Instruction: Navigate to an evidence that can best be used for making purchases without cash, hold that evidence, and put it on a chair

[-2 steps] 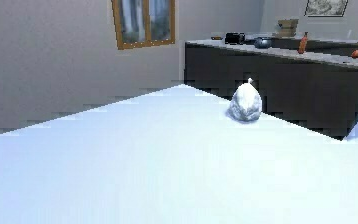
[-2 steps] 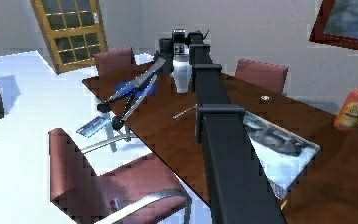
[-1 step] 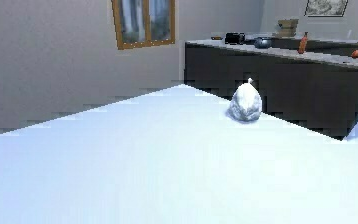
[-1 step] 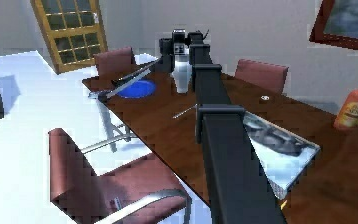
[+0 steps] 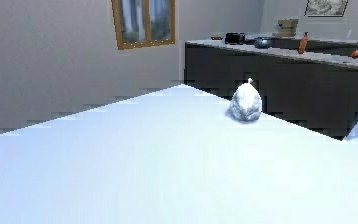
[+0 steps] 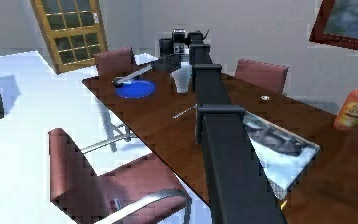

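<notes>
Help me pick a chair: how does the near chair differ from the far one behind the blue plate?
The near chair shows its seat, on the table's near side; the far chair has its seat hidden behind it. The near chair sits sideways; the far chair faces us. Both are dark red.

the plate (image 6: 137,90) is blue, the table (image 6: 157,125) dark brown, the chairs (image 6: 97,175) dull red, the counter (image 5: 277,85) charcoal, the bag (image 5: 246,103) grey-white.

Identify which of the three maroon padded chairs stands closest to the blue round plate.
The maroon padded chair at the brown wooden table's far-left corner, just behind the blue round plate; the other two sit farther away.
</notes>
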You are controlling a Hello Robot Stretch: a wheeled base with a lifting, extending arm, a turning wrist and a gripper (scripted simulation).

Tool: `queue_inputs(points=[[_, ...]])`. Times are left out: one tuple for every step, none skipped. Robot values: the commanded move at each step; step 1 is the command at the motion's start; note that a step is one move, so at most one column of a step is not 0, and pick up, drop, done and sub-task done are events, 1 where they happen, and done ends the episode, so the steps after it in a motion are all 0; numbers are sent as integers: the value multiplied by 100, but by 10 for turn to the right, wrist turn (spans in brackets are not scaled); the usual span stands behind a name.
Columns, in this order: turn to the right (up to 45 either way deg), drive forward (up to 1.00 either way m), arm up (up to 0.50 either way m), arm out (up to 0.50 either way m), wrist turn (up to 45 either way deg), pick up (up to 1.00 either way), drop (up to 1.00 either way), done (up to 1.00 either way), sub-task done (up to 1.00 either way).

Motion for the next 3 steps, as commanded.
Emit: queue_inputs(points=[[0, 0, -36, 0, 0, 0, 0, 0, 0], [0, 0, -50, 0, 0, 0, 0, 0, 0], [0, 0, 0, 0, 0, 0, 100, 0, 0]])
